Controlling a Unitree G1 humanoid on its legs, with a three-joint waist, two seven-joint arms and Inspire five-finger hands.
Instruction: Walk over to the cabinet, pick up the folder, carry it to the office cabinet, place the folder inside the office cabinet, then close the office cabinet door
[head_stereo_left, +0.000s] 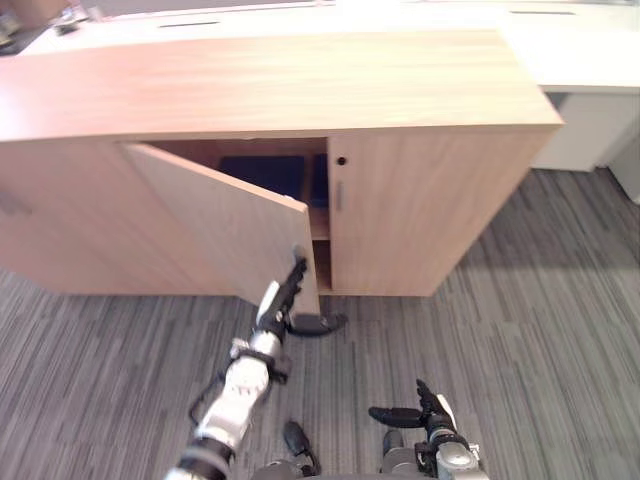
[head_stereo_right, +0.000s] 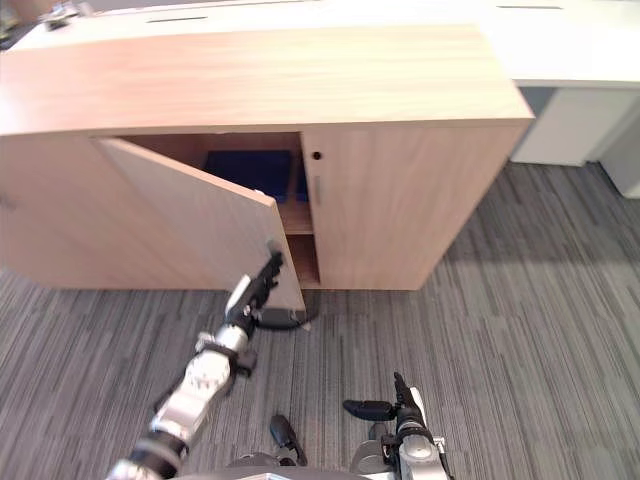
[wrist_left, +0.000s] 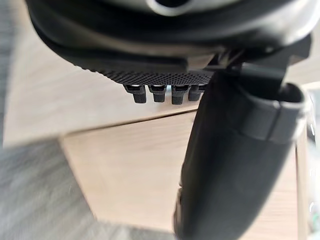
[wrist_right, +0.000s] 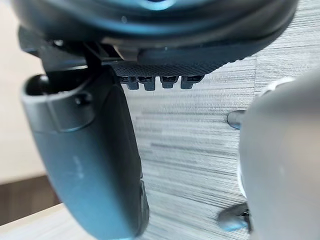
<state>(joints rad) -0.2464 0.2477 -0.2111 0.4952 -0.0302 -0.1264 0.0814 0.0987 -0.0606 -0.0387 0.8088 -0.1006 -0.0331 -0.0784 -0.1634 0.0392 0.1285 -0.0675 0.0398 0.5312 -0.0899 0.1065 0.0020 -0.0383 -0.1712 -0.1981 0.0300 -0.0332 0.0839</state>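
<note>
Nearest the head camera, low over the grey carpet floor (head_stereo_left: 540, 330), hangs the right hand (head_stereo_left: 428, 408), fingers loose and spread, thumb out to the side, holding nothing; its own wrist view looks past it at carpet. Further out, the left hand (head_stereo_left: 284, 292) reaches forward with straight fingers laid against the outer face of the open door (head_stereo_left: 215, 225), close to the door's free edge and its lower corner; nothing is gripped, and the left wrist view looks along the hand at pale wood. That door belongs to the office cabinet (head_stereo_left: 300, 85), is hinged at its left side and stands swung well out, while the right door (head_stereo_left: 420, 210) beside it is shut, with a slim handle (head_stereo_left: 338, 196) along its inner edge. Inside, the dark blue folder (head_stereo_left: 262, 170) lies on the upper shelf (head_stereo_right: 297, 220), set back from the shelf's front edge. Of the lower compartment a narrow strip shows past the door's edge, with nothing to be seen in it. Judging from this, the carrying and placing are done and the closing of the door is the step in hand. The next move probably calls for a steady push with the flat fingers, following the door's arc round its hinge until the free edge meets the right door; the hand sits near the edge, so it could slip off, and the robot may have to step closer.
</note>
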